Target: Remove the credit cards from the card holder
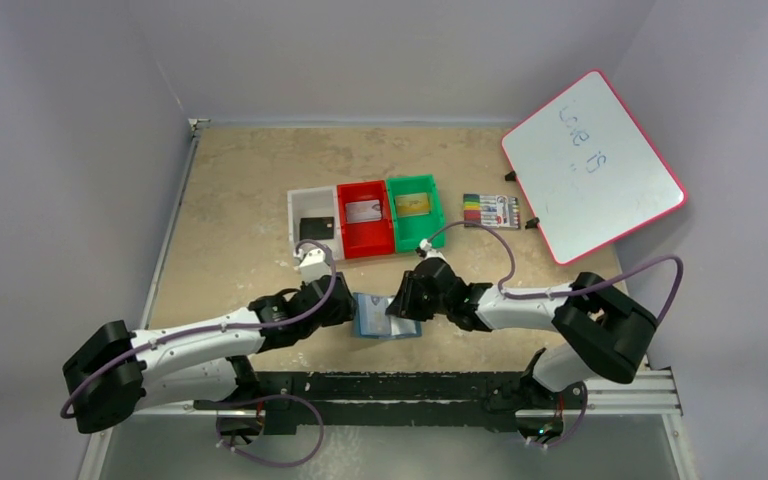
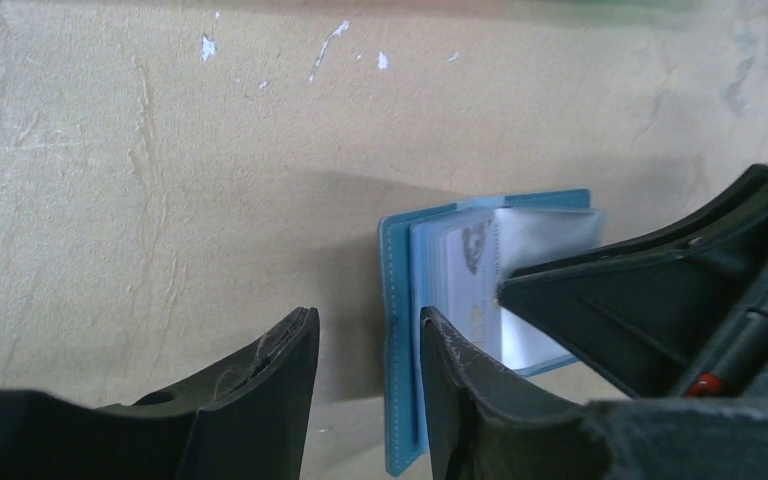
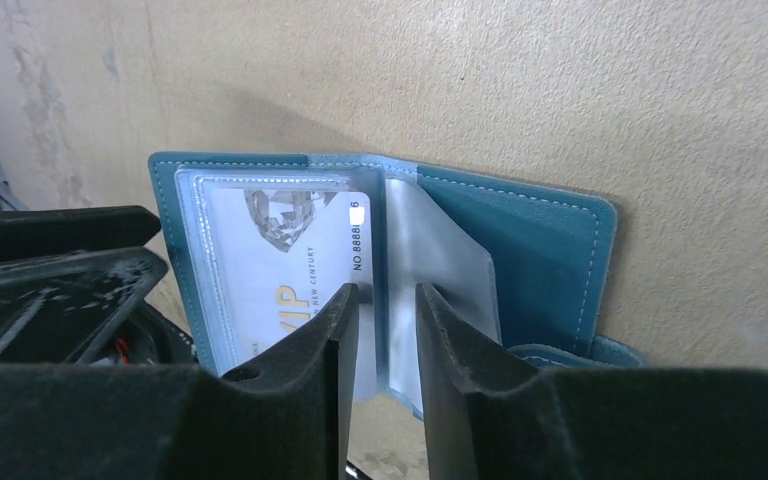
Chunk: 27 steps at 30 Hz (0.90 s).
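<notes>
Teal card holder open on the bench, silver card in its clear pocket; left fingers spread, empty; right fingers slightly parted astride that pocket. Pinching pocket with card could drag the holder

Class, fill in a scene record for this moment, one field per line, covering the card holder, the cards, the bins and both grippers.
card holder: lies open on the table, between the two grippers
pale card: in a clear pocket page of the holder, diamond picture showing
white bin: black card
red bin: silver-grey card
green bin: gold card
left gripper: jaws open, at one edge of the holder
right gripper: jaws slightly apart over the pockets
also present: marker pack, whiteboard
</notes>
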Tool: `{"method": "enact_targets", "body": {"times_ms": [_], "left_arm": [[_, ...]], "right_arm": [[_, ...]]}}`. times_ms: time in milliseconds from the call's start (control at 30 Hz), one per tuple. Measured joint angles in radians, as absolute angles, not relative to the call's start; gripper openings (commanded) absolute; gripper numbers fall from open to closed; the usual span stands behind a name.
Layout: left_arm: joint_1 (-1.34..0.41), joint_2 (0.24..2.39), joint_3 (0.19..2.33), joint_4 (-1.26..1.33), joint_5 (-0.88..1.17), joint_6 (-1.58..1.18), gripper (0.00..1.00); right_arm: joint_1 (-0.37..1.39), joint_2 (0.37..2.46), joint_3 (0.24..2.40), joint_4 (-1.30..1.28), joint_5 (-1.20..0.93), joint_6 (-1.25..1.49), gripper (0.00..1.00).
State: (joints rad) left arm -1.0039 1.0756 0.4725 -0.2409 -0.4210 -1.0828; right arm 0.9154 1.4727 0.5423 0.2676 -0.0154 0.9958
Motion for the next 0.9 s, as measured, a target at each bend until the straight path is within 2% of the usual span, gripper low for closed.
{"method": "enact_targets", "body": {"times_ms": [67,200,300,433,600,900], "left_arm": [[-1.004,1.043,0.473,-0.242,-0.432,-1.093,0.45],[-1.004,0.992,0.474,-0.255,-0.459,-1.111,0.55],[-1.005,0.958,0.476,-0.252,-0.47,-1.117,0.57],[-1.008,0.954,0.487,-0.227,-0.455,-1.114,0.49],[-1.021,0.981,0.496,-0.139,-0.384,-1.107,0.34],[-1.036,1.123,0.492,-0.022,-0.328,-1.118,0.26]], "right_arm": [[0.915,1.47,0.527,0.294,-0.02,1.005,0.33],[0.915,1.45,0.515,0.3,-0.012,1.008,0.35],[0.915,1.452,0.516,0.302,-0.01,0.994,0.35],[0.915,1.476,0.527,0.314,-0.01,0.981,0.26],[0.916,1.482,0.516,0.345,0.003,0.98,0.22],[0.916,1.468,0.479,0.387,-0.001,0.995,0.22]]}}
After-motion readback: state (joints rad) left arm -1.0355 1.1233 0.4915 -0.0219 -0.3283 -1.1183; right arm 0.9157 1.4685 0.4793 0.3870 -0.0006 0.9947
